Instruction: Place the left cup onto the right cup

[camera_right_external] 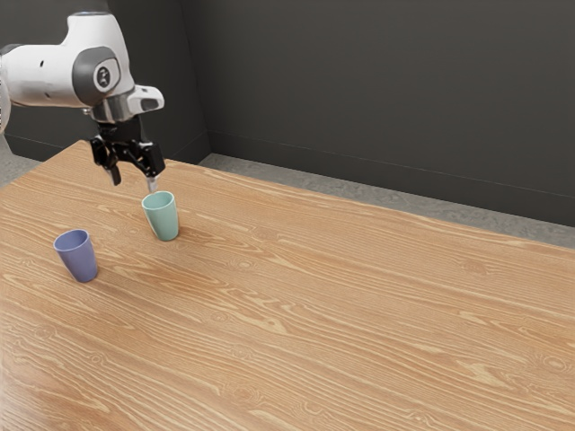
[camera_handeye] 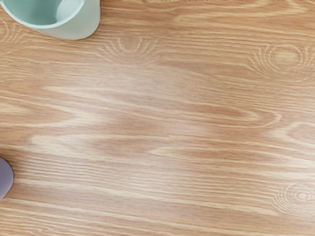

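Hovering over the far end of the counter [camera_right_external: 341, 305], the hand [camera_right_external: 133, 178] hangs from the white arm [camera_right_external: 67, 67] with its two black fingers [camera_right_external: 115, 172] spread apart and nothing between them: released, gripping nothing. One fingertip sits just above the rim of the green cup [camera_right_external: 162, 216], and I can't tell whether it touches. That green cup stands upright on the wood, mouth up. Over toward the exterior view's left, and a touch nearer the camera, the purple cup [camera_right_external: 76, 255] stands upright too, with bare wood between the pair. No stacking here; each cup rests on the counter on its own.

And what a surface: warm light-brown wood, with bold wavy grain and knot rings running right across it. From the wrist camera the grain sweeps over the counter [camera_handeye: 172, 128], with the green cup [camera_handeye: 54, 19] showing its open mouth at one edge and a sliver of the purple cup [camera_handeye: 4, 177] at another. Behind the counter, dark grey walls [camera_right_external: 377, 81] meet in a corner, with a strip of speckled grey floor [camera_right_external: 404, 199] at their foot.
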